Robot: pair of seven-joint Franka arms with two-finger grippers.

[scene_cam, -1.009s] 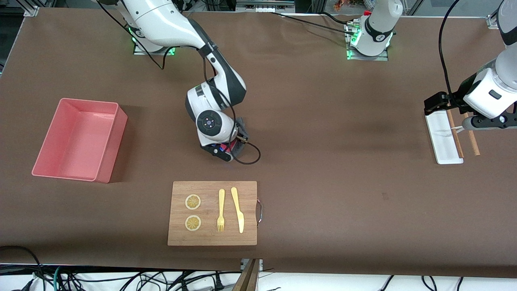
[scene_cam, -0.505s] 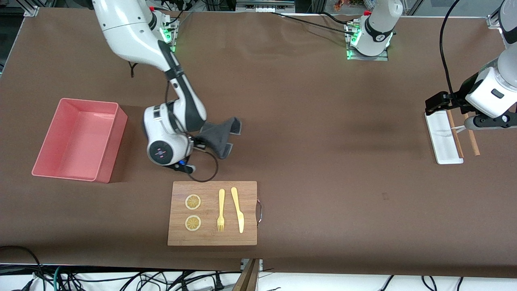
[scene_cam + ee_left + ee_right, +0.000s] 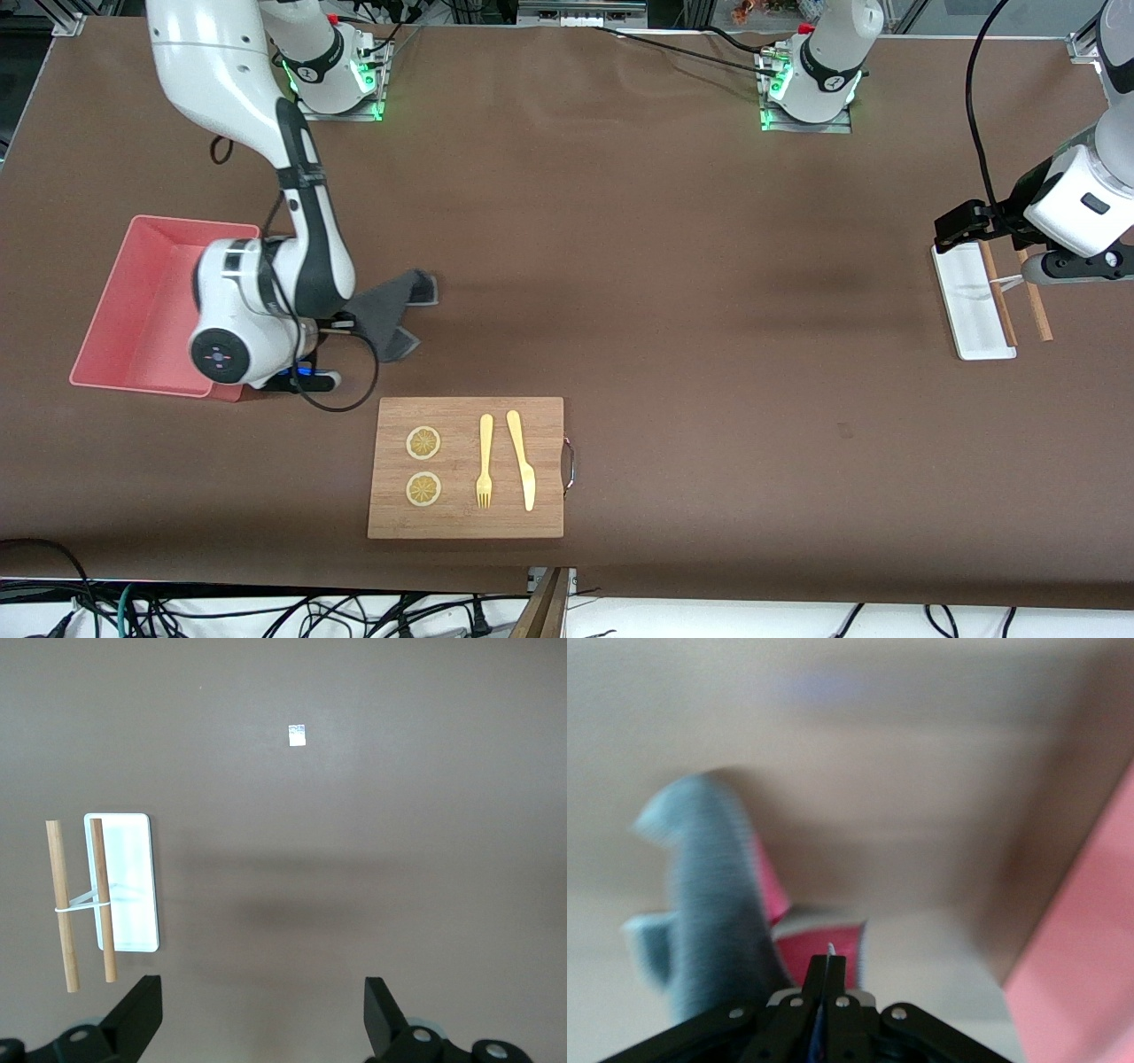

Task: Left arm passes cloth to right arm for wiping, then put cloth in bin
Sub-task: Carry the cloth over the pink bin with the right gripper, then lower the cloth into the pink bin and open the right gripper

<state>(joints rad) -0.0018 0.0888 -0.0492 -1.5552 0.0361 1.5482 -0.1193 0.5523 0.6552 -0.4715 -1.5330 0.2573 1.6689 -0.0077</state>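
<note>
Front view: the right gripper [image 3: 330, 326], jaws clamped on the small dark grey fuzzy cloth [image 3: 390, 310], hangs over the brown tabletop [image 3: 691, 266] just beside the salmon-pink rectangular plastic bin [image 3: 133, 306].

Left wrist view: the left gripper [image 3: 263, 1028] waits, jaws apart, above the white flat tray [image 3: 128, 881].

Right wrist view: the cloth dangles from the shut jaws, bin alongside.

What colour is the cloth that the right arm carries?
Dark grey; the cloth shows best in the front view.
</note>
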